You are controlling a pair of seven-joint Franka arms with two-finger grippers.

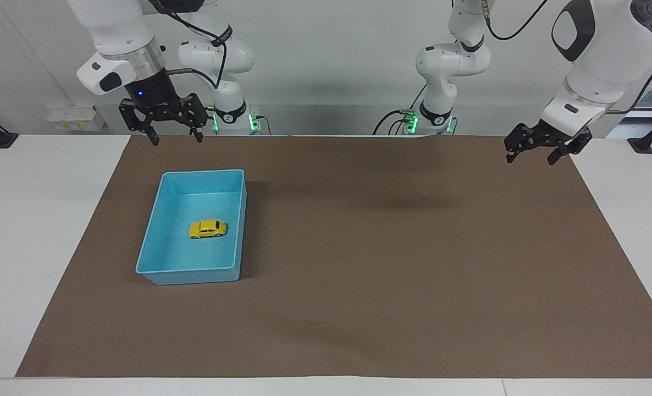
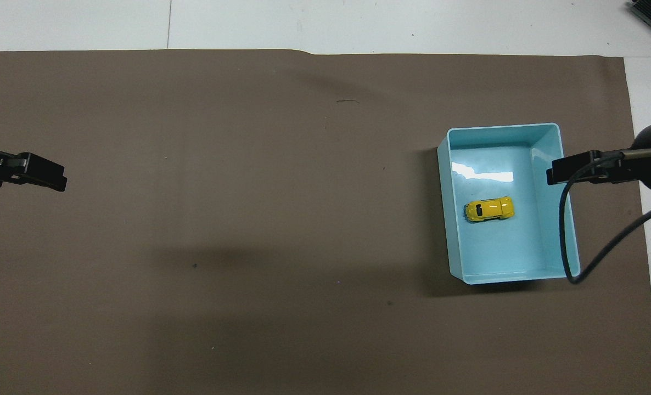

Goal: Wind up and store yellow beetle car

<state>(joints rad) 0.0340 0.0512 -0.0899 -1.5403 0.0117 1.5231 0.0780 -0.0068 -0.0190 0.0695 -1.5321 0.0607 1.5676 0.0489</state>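
On the floor of the blue tray [image 1: 155, 225], toward the right arm's end of the table, the yellow beetle car [image 1: 208, 229] is sitting on its wheels. Above the brown mat [image 1: 392, 247], the right gripper [image 1: 173, 137] is hanging wide open and empty. At the other end, the left gripper [image 1: 530, 155] is waiting, also spread apart and gripping nothing.

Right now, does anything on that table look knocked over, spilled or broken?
Nothing stands out. The yellow beetle car sits upright on its wheels inside the blue tray, and both grippers hang open in the air, holding nothing.
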